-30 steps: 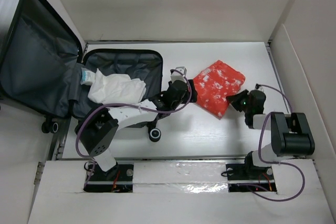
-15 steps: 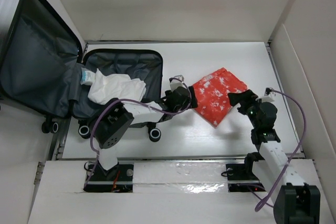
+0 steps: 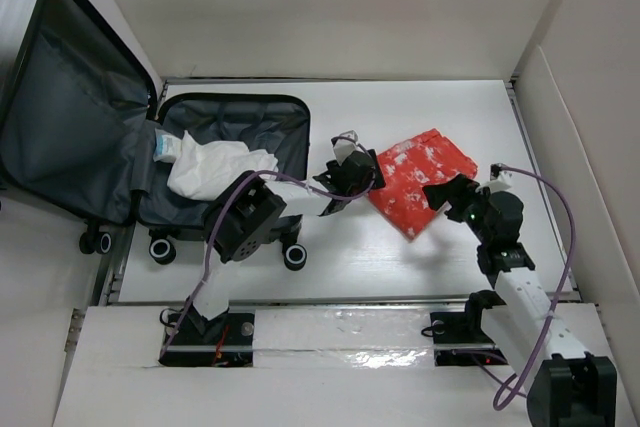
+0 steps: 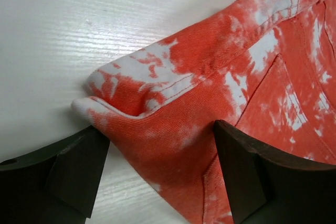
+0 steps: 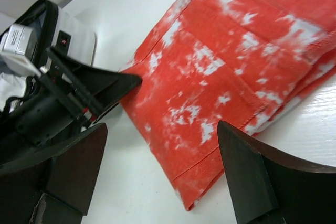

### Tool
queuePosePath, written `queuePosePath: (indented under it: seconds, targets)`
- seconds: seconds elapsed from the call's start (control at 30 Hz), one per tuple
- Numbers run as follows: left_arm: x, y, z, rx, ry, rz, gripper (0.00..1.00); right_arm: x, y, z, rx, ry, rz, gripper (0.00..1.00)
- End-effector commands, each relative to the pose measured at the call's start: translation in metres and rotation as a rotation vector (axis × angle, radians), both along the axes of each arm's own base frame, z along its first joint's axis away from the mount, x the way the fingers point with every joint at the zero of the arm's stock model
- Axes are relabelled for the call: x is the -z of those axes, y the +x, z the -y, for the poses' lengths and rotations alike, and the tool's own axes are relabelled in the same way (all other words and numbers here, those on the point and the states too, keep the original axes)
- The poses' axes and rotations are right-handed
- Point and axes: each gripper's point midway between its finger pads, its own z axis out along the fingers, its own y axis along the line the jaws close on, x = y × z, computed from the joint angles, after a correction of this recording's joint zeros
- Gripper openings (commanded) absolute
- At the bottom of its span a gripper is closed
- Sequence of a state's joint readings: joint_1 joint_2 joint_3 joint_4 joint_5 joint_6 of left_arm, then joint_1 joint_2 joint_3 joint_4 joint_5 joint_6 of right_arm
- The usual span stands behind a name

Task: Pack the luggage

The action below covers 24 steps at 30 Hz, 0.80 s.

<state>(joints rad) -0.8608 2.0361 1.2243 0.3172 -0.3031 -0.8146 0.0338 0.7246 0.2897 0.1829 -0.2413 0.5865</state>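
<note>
Our left gripper (image 4: 160,163) gapes wide around the cloth (image 4: 220,72) corner, nothing gripped; our right gripper (image 5: 163,169), equally wide, holds nothing.

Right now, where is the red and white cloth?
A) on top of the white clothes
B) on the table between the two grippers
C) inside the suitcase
B: the red-and-white cloth lies on the table, outside the open luggage, between the left gripper and right gripper.

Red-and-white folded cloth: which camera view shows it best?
Top external: nearly the whole red-and-white folded cloth is visible. Left wrist shows only one corner; right wrist shows most of it, cropped at the frame.
</note>
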Motion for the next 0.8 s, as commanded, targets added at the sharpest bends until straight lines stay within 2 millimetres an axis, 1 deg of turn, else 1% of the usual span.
queuePosePath:
  seconds: [0.0,0.03,0.07,0.1,0.13,0.2,0.23,0.27,0.3,0.33,0.37,0.43,0.47,0.53,0.57,0.6,0.63,0.67,0.7,0.73,0.77]
  targets:
    - [0.026,-0.004,0.006,-0.001,0.001,-0.064,0.75,-0.030,0.002,-0.010,-0.055,-0.014,0.084,0.90]
    - [0.027,-0.003,0.005,-0.011,0.003,-0.064,0.72,-0.033,0.001,-0.014,-0.069,-0.011,0.093,0.90]
    - [0.020,-0.002,0.008,-0.013,0.004,-0.034,0.66,-0.039,0.000,-0.015,-0.075,-0.009,0.107,0.90]
    - [0.016,0.000,0.010,-0.003,-0.002,-0.013,0.50,-0.045,-0.001,-0.016,-0.079,-0.010,0.115,0.90]
    - [0.012,0.001,0.012,0.008,-0.009,0.003,0.42,-0.049,-0.003,-0.019,-0.094,-0.011,0.124,0.89]
    - [0.001,0.012,0.011,0.020,-0.029,0.028,0.19,-0.059,-0.006,-0.020,-0.106,-0.023,0.144,0.89]
    - [-0.004,0.020,0.008,0.020,-0.030,0.041,0.16,-0.068,-0.008,-0.023,-0.120,-0.027,0.164,0.89]
    - [-0.014,0.023,0.015,0.044,-0.046,0.056,0.11,-0.073,-0.009,-0.023,-0.127,-0.037,0.181,0.89]
    - [-0.019,0.030,0.012,0.054,-0.037,0.073,0.00,-0.077,-0.010,-0.024,-0.132,-0.040,0.194,0.89]
    - [-0.027,0.031,0.015,0.071,-0.043,0.086,0.00,-0.081,-0.011,-0.023,-0.133,-0.046,0.203,0.89]
    - [-0.043,0.038,0.013,0.071,-0.055,0.111,0.00,-0.082,-0.010,-0.022,-0.128,-0.058,0.207,0.89]
    - [-0.064,0.044,0.010,0.096,-0.037,0.160,0.00,-0.082,-0.010,-0.020,-0.120,-0.072,0.204,0.89]
    - [-0.088,0.051,0.002,0.089,-0.048,0.197,0.00,-0.077,-0.010,-0.019,-0.113,-0.076,0.194,0.89]
    - [-0.117,0.059,-0.007,0.102,-0.028,0.253,0.00,-0.076,-0.008,-0.018,-0.108,-0.076,0.201,0.89]
    - [-0.147,0.059,-0.011,0.112,-0.041,0.291,0.00,-0.073,-0.008,-0.019,-0.111,-0.071,0.197,0.89]
    - [-0.162,0.067,-0.023,0.102,-0.037,0.314,0.00,-0.074,-0.008,-0.019,-0.113,-0.069,0.205,0.89]
    - [-0.177,0.070,-0.031,0.109,-0.028,0.340,0.00,-0.072,-0.008,-0.020,-0.115,-0.068,0.204,0.89]
    - [-0.206,0.067,-0.040,0.117,-0.043,0.372,0.00,-0.072,-0.007,-0.019,-0.112,-0.070,0.203,0.89]
    - [-0.219,0.075,-0.060,0.089,-0.040,0.387,0.00,-0.071,-0.008,-0.019,-0.111,-0.071,0.198,0.89]
    - [-0.234,0.078,-0.074,0.072,-0.040,0.405,0.00,-0.071,-0.008,-0.018,-0.106,-0.071,0.199,0.89]
    - [-0.256,0.074,-0.091,0.066,-0.047,0.427,0.00,-0.071,-0.008,-0.018,-0.105,-0.073,0.201,0.89]
